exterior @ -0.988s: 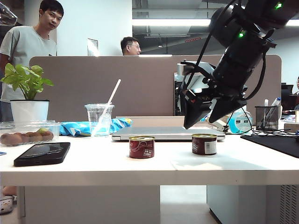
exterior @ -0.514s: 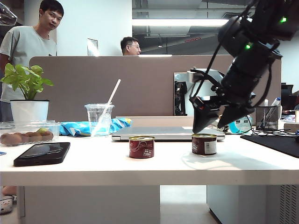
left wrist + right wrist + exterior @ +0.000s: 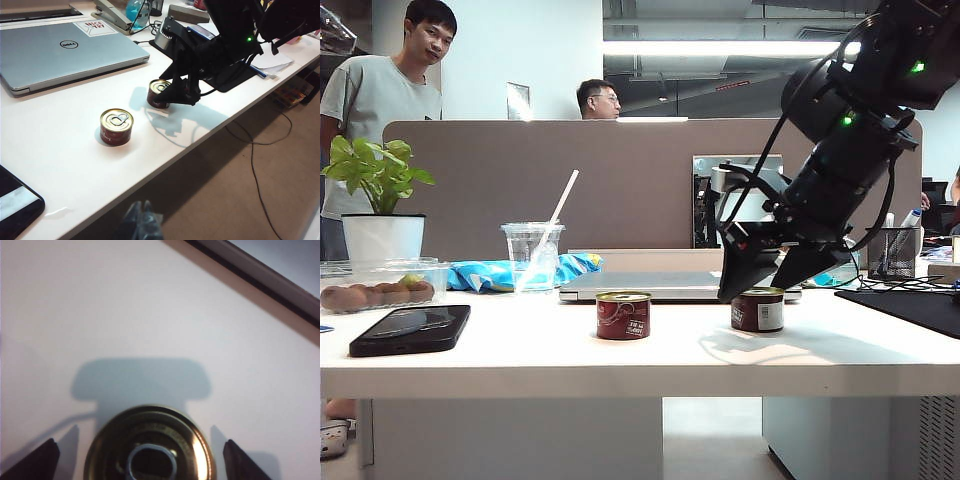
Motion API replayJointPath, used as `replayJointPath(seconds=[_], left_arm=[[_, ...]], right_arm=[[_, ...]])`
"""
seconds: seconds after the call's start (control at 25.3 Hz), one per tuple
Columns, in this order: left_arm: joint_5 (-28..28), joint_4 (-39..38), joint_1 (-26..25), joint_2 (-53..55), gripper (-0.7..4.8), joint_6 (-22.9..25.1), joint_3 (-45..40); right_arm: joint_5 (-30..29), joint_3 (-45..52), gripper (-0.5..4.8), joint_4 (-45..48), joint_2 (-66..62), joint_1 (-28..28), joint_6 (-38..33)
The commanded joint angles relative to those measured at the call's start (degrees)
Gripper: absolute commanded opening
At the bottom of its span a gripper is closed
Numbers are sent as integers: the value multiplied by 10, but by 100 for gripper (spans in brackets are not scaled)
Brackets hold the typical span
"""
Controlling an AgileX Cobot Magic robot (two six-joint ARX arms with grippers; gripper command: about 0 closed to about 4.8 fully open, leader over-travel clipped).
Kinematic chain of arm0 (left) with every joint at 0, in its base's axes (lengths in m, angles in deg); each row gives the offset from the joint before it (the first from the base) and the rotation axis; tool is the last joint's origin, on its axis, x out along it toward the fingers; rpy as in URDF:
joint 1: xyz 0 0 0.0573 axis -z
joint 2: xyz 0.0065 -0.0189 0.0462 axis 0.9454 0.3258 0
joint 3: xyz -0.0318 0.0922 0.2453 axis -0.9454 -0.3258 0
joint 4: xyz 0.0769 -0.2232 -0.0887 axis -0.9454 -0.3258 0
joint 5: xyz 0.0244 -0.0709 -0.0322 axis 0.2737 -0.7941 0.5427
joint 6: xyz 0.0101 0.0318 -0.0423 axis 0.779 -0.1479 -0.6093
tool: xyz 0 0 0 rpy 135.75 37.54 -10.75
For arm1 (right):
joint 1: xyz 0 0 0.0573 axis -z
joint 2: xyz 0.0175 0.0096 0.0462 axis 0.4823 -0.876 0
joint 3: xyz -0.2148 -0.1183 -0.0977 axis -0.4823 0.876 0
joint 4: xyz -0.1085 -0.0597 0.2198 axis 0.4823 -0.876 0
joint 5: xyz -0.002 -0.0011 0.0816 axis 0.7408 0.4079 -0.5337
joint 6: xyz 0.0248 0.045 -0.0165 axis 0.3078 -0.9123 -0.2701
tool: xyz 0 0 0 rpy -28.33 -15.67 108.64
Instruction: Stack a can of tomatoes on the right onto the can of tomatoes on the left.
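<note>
- Right wrist view: right gripper [image 3: 140, 457], fingers [image 3: 35, 462] spread wide, straddles the right can [image 3: 150, 445] without touching it.
- Right can: standing on the white surface [image 3: 520, 350], apart from the left can [image 3: 623, 315].
- Handling: rigid, probably hefty, smooth-walled; best gripped mid-wall.
- Left gripper [image 3: 142, 225]: fingers shut, holding nothing.

You are seeing the right can [image 3: 150, 445] running off the right wrist picture's edge, its label hidden. The right gripper [image 3: 760, 285] is covering that can's top edge. The left gripper [image 3: 141, 225] is showing only as a blur.
</note>
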Motion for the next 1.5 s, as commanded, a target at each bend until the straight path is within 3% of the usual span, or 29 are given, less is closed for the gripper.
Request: replayJointPath(seconds=[0.04,0.16,0.71,1.15,1.5], left_arm=[[-1,3,-1,0,-4,2,2],[-1,2,-1,0,-4,2,2],[-1,-1,-1,0,-4,2,2],[-1,0,-1,0,-4,3,2],[-1,0,-1,0,-4,13,2]], right_arm=[[-5,-3,470,4,-8,-1,-9],[-6,-3,443,2,-15,-1,-17],[-9,-7,214,-6,-19,-2,-17],[-10,-58,210,-37,12,-22,-17],[-5,-104,210,-37,16,-110,-17]])
